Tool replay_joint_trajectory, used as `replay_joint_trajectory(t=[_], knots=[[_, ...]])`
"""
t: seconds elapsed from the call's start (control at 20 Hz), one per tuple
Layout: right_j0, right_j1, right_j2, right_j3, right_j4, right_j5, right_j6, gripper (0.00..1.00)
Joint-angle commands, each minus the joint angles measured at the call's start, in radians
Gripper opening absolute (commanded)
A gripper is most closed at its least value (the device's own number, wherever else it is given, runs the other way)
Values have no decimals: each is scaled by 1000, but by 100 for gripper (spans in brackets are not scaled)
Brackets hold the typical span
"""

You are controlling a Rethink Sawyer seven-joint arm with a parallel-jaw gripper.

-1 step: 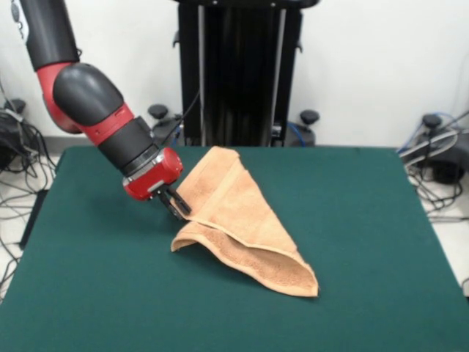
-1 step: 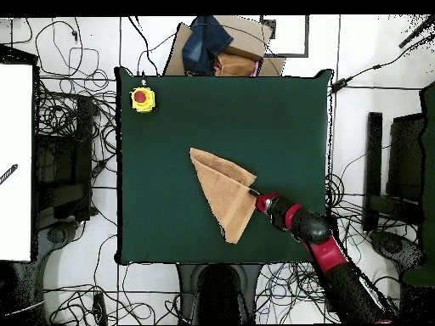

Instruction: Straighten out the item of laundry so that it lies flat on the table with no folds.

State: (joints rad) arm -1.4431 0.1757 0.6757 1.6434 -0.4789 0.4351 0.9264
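Note:
The item of laundry [image 1: 238, 216], a peach-orange towel, lies folded over itself into a long triangle near the middle of the dark green table [image 1: 366, 220]. Its point faces the front edge in the front view. In the overhead view the towel [image 2: 223, 191] is a wedge on the table [image 2: 280, 119]. My gripper [image 1: 178, 207] comes in tilted from the left and is shut on the towel's left edge, where the cloth is raised a little with shadow beneath it. Overhead, the gripper [image 2: 257, 198] meets the towel's right side.
A yellow box with a red button [image 2: 142, 98] sits on the table's corner, far from the towel. Beyond one table edge are a cardboard box [image 2: 242, 51] and dark blue cloth [image 2: 206, 42]. Cables cover the floor around the table.

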Motion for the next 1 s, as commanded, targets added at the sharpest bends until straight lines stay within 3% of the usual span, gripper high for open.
replay_joint_trajectory(t=[0.05,1.0], knots=[[25,-7,57,-83,-57,41,-109,0],[45,-58,102,-184,-35,201,-206,0]])
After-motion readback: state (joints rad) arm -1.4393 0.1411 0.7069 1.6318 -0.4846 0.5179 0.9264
